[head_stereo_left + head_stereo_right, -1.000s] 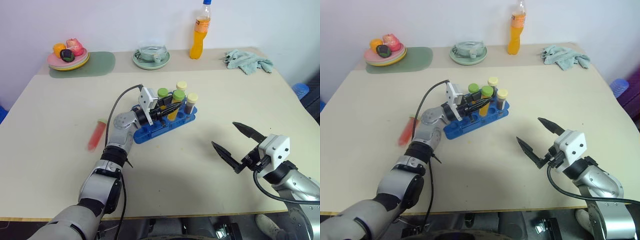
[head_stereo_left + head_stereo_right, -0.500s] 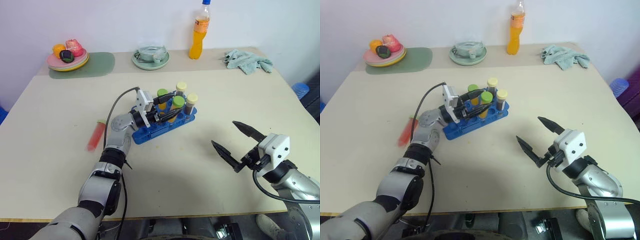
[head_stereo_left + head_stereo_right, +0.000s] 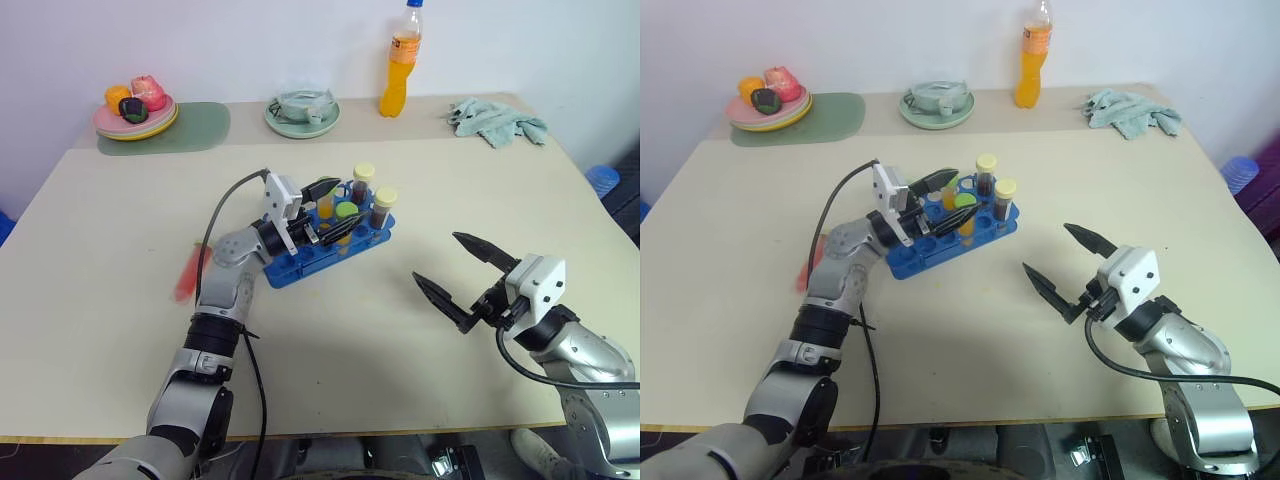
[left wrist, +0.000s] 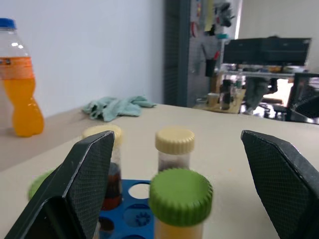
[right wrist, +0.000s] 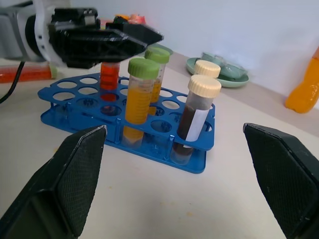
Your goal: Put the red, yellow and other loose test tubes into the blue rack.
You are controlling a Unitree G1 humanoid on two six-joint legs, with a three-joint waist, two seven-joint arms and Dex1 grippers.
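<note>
The blue rack [image 3: 300,262] stands mid-table with several test tubes upright in it. Two dark brown tubes with pale caps [image 5: 199,114] are at its right end, and a green-capped yellow-orange tube [image 5: 141,92] stands beside them. My left gripper [image 3: 345,198] hovers open just over the green caps, holding nothing. Below its fingers an orange-red tube [image 5: 109,75] stands in the rack, its cap hidden. A red tube [image 3: 190,272] lies loose on the table left of my left arm. My right gripper [image 3: 436,258] is open and empty, right of the rack.
Along the far edge are an orange drink bottle [image 3: 400,65], a crumpled green cloth [image 3: 495,122], a bowl on a saucer [image 3: 302,110] and a plate of fruit [image 3: 137,112] on a green mat [image 3: 190,130].
My left gripper was shut on a green-capped tube in the rack; it has opened, let the tube go and drawn back and up a little. The right gripper has moved slightly to the back left.
</note>
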